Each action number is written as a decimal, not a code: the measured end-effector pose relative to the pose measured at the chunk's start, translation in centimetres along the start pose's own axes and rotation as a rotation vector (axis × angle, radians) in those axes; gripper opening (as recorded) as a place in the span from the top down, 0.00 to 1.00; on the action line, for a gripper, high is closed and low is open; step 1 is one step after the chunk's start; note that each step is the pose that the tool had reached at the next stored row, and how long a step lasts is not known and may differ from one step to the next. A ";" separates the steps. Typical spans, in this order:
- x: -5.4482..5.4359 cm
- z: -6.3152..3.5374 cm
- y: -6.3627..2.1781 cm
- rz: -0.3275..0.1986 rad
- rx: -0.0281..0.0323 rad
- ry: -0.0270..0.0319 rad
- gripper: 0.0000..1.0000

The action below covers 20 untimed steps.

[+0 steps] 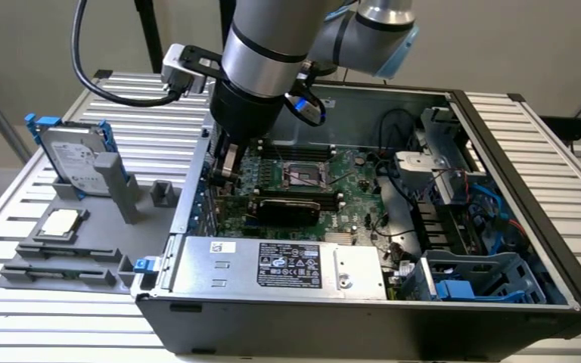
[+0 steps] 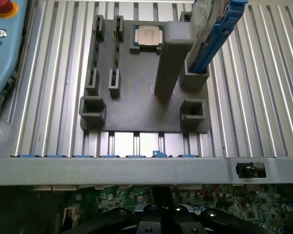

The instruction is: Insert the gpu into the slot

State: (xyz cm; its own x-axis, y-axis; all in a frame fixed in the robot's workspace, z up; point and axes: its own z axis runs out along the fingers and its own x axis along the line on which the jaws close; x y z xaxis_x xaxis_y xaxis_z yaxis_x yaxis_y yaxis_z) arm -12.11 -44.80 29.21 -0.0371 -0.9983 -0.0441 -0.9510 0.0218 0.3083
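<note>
A robot arm reaches down into an open computer case (image 1: pixel 532 227) on a ribbed metal tabletop (image 1: pixel 563 144). Its gripper (image 1: pixel 226 178) hangs just beside the case's wall on the exterior view's left; its fingers are closed. The gpu (image 1: pixel 288 206) stands on edge on the green motherboard (image 1: pixel 356 178), just beside the gripper.
</note>
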 end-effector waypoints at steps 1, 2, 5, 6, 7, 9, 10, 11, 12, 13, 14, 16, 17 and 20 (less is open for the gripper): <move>0.0 -0.01 -0.01 0.000 0.0000 -0.0001 0.89; 0.0 -0.03 -0.04 0.000 0.0001 -0.0004 0.89; 0.0 -0.21 -0.23 0.000 0.0034 -0.0008 0.89; 0.0 -0.32 -0.28 0.000 0.0057 -0.0002 0.89; 0.0 -0.39 -0.34 0.000 0.0094 -0.0003 0.89; 0.0 -0.49 -0.42 -0.001 0.0220 0.0002 0.89; 0.0 -0.51 -0.47 -0.001 0.0317 0.0007 0.89; 0.0 -0.53 -0.51 -0.002 0.0443 0.0012 0.89; 0.0 -0.55 -0.54 -0.002 0.0603 0.0018 0.89; 0.0 -0.55 -0.56 -0.003 0.0777 0.0020 0.89; 0.0 -0.56 -0.59 -0.004 0.0968 0.0022 0.89; 0.0 -0.58 -0.65 -0.005 0.1328 0.0021 0.89; 0.0 -0.59 -0.68 -0.006 0.1506 0.0019 0.89; -0.1 -0.64 -0.83 -0.009 0.2053 0.0016 0.89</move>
State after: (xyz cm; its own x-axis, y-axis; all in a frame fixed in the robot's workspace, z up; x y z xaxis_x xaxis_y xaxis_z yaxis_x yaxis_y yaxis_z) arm -11.12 -44.80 29.56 -0.0284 -0.9986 -0.0443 -0.9939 0.0235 0.1077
